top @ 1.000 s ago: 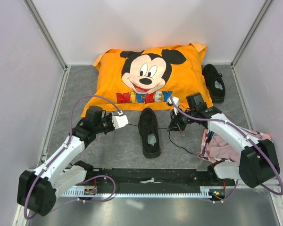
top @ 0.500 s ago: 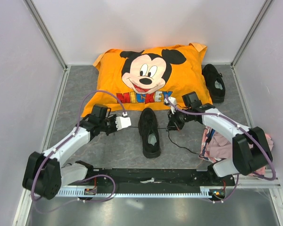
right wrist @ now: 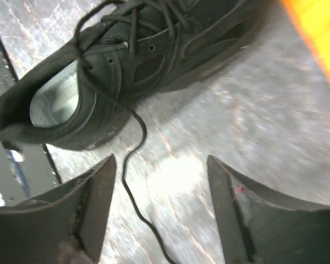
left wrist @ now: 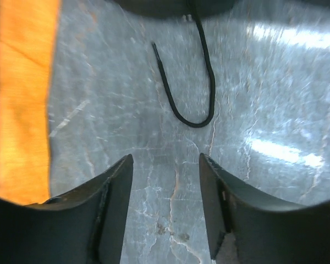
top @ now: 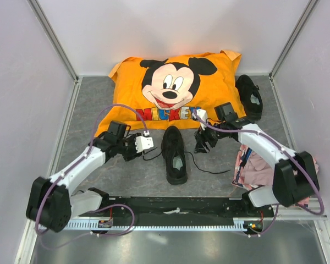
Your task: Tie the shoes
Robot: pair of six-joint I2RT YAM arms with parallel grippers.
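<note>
A grey, mottled table (top: 99, 104) with a stone-like sheen forms the floor of a booth closed in by pale walls (top: 170, 27) and slanting metal posts (top: 54, 38). A black rail (top: 176, 208) runs along the near edge between the arm bases. An orange cushion (top: 176, 91) printed with a cartoon mouse lies at the back, and a pink cloth (top: 258, 168) is bunched under the right arm. The middle shoe (top: 175, 155) lies just in front of the cushion, toe toward it and heel toward the rail, with its pale insole showing. The far shoe (top: 249, 96) sits well apart at the right, beside the cushion's corner. The left gripper (left wrist: 165, 165) hovers low to the left of the middle shoe, its fingers (left wrist: 116, 203) spread with nothing between them. Ahead of the tips, the left lace (left wrist: 193, 104) trails from the shoe and curls into a U on the bare surface, clear of both fingers. The right gripper (right wrist: 159, 162) is on the shoe's other side, its fingers likewise parted. The right lace (right wrist: 133, 146) drops from the eyelets near the shoe's collar and runs through the gap between the fingers. It passes closer to the finger on the left of the wrist view and lies slack on the table, not pinched.
</note>
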